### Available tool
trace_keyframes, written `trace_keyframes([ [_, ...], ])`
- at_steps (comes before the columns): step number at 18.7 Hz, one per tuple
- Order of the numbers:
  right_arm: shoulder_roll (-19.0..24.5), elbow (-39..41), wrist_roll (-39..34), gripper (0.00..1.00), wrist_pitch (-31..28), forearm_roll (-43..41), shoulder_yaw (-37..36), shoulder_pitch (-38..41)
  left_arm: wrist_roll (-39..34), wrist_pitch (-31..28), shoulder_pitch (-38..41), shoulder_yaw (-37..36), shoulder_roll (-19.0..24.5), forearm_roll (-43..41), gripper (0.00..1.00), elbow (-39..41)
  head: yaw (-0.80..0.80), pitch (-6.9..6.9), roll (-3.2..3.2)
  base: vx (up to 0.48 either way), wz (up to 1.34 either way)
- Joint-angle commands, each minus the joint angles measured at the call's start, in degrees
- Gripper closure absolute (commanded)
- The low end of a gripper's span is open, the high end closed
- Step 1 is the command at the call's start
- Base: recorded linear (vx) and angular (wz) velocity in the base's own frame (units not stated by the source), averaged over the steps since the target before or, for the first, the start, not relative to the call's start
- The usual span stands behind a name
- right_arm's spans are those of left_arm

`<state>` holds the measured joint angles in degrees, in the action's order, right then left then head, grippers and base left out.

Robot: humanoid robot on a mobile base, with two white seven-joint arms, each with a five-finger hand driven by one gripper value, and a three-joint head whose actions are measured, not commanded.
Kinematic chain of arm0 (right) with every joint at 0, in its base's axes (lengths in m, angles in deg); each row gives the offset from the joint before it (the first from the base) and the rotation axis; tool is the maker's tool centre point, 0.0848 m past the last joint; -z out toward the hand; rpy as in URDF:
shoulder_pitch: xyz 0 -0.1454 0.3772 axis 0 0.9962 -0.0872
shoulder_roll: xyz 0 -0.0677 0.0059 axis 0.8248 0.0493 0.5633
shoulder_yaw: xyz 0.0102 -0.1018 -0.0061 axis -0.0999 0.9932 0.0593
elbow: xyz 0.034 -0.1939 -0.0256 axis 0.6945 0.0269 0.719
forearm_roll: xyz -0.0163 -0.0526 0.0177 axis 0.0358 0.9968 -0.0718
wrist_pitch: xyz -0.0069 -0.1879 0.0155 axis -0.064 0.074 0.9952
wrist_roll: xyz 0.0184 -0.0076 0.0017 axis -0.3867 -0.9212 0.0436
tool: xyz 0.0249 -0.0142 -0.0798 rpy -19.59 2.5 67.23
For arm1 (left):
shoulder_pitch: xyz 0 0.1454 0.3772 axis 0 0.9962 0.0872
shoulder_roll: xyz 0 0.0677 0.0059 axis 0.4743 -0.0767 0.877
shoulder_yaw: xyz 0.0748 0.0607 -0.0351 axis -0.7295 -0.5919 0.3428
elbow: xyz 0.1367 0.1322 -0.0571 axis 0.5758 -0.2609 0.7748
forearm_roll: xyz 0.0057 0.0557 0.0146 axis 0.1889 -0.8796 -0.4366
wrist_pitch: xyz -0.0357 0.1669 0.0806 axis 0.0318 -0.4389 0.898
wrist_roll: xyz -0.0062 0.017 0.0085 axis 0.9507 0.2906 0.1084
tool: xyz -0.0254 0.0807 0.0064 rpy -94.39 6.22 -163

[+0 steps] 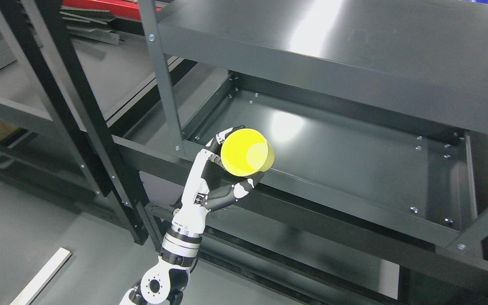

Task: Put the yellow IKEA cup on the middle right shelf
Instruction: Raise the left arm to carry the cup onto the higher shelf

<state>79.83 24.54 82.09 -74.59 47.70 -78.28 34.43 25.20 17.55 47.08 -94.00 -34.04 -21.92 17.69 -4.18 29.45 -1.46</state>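
Note:
A yellow cup (246, 153) is held in my left hand (226, 166), its open mouth tilted toward the camera. The white and black fingers (227, 134) curl over its top and the thumb (244, 189) wraps under it. The cup hovers at the front left edge of the dark metal middle shelf (345, 156), just right of the shelf's front upright post (163, 80). My left arm (184, 237) rises from the bottom edge. No right hand shows.
The upper shelf (354, 46) overhangs the middle one. A second rack's black uprights (70, 106) stand to the left. A white strip (42, 275) lies on the grey floor at lower left. A lower rail (295, 220) runs below the shelf front.

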Motion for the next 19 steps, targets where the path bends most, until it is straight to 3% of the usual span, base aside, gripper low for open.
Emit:
trace_keyframes([
  [1, -1.0, 0.0, 0.0, 0.01, 0.0, -1.4, 1.0, 0.8, -0.1, 0.8, -4.2, -1.1, 1.0, 0.0, 0.98, -0.3, 0.00, 0.00, 0.00, 0.007, -0.23],
  [5, -1.0, 0.0, 0.0, 0.01, 0.0, -1.4, 1.0, 0.8, 0.1, 2.3, -7.4, -1.6, 1.0, -0.1, 0.98, 1.0, 0.00, 0.00, 0.00, 0.007, -0.26],
  [13, -1.0, 0.0, 0.0, 0.01, 0.0, -1.4, 1.0, 0.8, 0.2, 2.8, -4.8, -3.3, 1.0, -0.5, 0.99, 7.2, 0.00, 0.00, 0.00, -0.001, -0.01],
  [17, -1.0, 0.0, 0.0, 0.01, 0.0, -1.4, 1.0, 0.8, 2.9, 10.4, -5.2, -3.9, 1.0, -0.6, 0.99, 7.6, 0.00, 0.00, 0.00, 0.000, 0.02],
  [19, -1.0, 0.0, 0.0, 0.01, 0.0, -1.4, 1.0, 0.8, 2.8, 11.0, -7.8, -3.5, 1.0, -0.6, 0.99, 7.6, 0.00, 0.00, 0.00, 0.002, -0.02],
])
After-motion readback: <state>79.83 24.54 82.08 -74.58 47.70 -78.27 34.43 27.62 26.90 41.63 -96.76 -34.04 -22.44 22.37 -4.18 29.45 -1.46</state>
